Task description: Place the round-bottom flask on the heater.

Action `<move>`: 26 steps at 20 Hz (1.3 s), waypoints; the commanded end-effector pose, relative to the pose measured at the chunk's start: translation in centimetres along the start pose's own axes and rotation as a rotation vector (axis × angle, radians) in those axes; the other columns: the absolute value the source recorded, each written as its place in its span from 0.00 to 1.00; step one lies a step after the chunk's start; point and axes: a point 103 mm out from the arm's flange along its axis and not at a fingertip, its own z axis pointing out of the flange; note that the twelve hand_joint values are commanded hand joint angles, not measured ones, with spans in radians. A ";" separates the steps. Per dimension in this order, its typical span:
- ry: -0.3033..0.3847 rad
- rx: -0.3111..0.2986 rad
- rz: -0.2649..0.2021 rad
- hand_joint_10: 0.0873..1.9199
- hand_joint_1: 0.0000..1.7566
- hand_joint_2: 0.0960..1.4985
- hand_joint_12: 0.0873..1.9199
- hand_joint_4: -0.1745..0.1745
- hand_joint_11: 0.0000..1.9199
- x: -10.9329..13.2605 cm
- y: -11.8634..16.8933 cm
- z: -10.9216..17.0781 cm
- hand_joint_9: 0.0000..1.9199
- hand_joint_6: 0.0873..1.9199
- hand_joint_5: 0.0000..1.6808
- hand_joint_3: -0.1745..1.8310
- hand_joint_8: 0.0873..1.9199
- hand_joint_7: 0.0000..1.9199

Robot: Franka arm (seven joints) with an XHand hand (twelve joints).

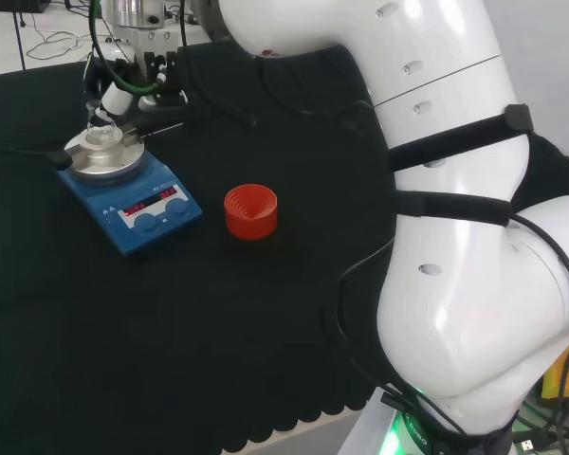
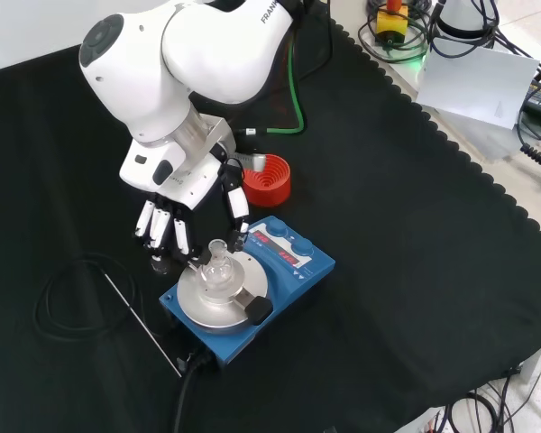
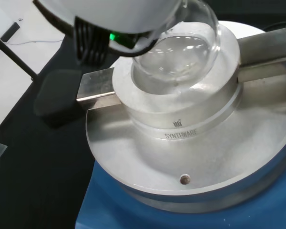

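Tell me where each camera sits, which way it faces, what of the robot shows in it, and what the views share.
Head view: behind and above the arm's base, looking over the white arm links at the bench; the hand is far left, at the blue heater.
Front view: before the arm, looking down on the cloth; a white link and the hand come from the top.
Wrist view: at the wrist, looking at the round-bottom flask seated in the heater's metal block.
Shared: heater in all; red stand in head and front.
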 end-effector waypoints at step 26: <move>0.001 -0.001 0.006 0.31 0.52 0.36 0.70 0.32 0.15 0.6 -3.1 -0.7 0.25 0.42 0.39 0.38 0.32 0.11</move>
